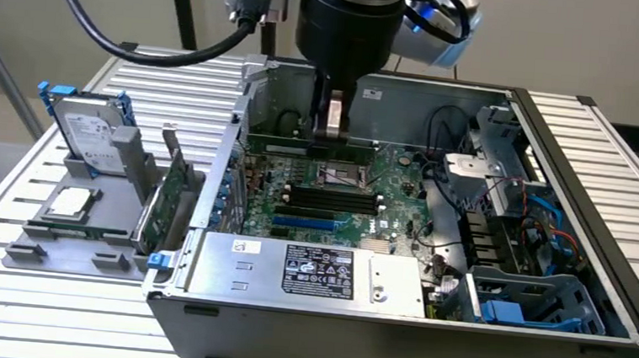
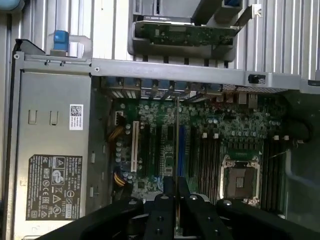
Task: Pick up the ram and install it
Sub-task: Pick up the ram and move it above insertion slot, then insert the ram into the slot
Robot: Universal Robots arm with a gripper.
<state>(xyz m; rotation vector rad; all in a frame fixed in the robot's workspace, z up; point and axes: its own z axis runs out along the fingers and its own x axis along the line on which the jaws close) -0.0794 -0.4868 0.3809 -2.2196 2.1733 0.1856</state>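
The pickup looks done: the claw (image 1: 332, 138) is clamped on the ram (image 1: 282, 147), holding it on edge above the motherboard (image 1: 400, 189) inside the open computer case (image 1: 398, 345). Seating it in the black slots (image 1: 330, 198) is apparently not yet done.

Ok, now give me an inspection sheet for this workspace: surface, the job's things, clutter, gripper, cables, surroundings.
Surface: slatted metal table carrying an open computer case and a grey parts holder.
Job's things: the ram is clamped in the gripper and held above the motherboard, not seated in a slot.
Clutter: a hard drive in a blue frame, an expansion card and a processor chip sit on the holder.
Gripper: the gripper is shut on the ram, reaching into the case.
Cables: a black cable hangs off the arm; blue wires run inside the case at the exterior view's right.
Surroundings: pale wall; black stand legs behind the table and a metal rod at the exterior view's far left.
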